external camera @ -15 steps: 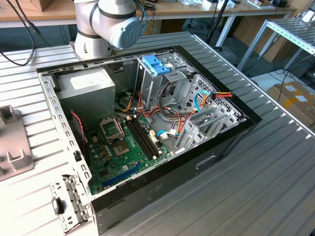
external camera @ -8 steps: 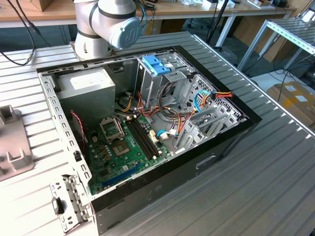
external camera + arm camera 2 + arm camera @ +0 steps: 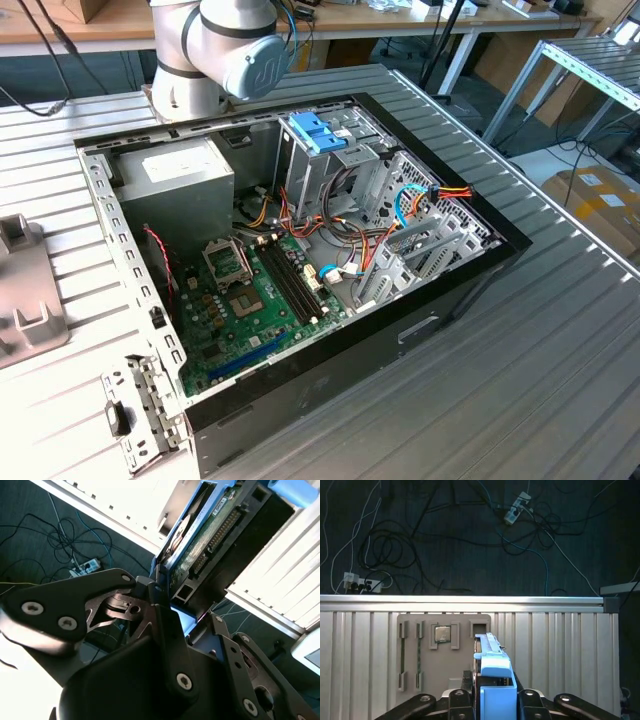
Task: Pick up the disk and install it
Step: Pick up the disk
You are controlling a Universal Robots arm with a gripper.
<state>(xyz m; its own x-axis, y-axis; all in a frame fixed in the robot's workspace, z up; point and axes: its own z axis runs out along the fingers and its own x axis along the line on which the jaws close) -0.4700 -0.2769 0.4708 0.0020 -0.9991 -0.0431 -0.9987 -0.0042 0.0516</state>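
Observation:
The disk (image 3: 492,665) is seen edge-on in the first wrist view, with its bright blue rail and tab toward the camera. It stands over a grey fixture plate (image 3: 445,650) on the ribbed table. My gripper (image 3: 492,682) is shut on the disk, with a dark finger (image 3: 465,682) on either side. In the second wrist view the disk (image 3: 210,535) shows its green circuit board, connector row and blue rail, clamped in the gripper (image 3: 182,610). In the exterior view the open computer case (image 3: 450,290) lies flat on the table, and the arm's base (image 3: 215,50) stands behind it.
Inside the case are a motherboard (image 3: 250,300), a grey power-supply box (image 3: 185,185), loose cables (image 3: 400,215) and a drive cage topped by a pale blue bracket (image 3: 318,130). The fixture plate holds a processor chip (image 3: 441,633) and memory sticks (image 3: 402,655). Cables and power strips (image 3: 515,510) lie on the floor.

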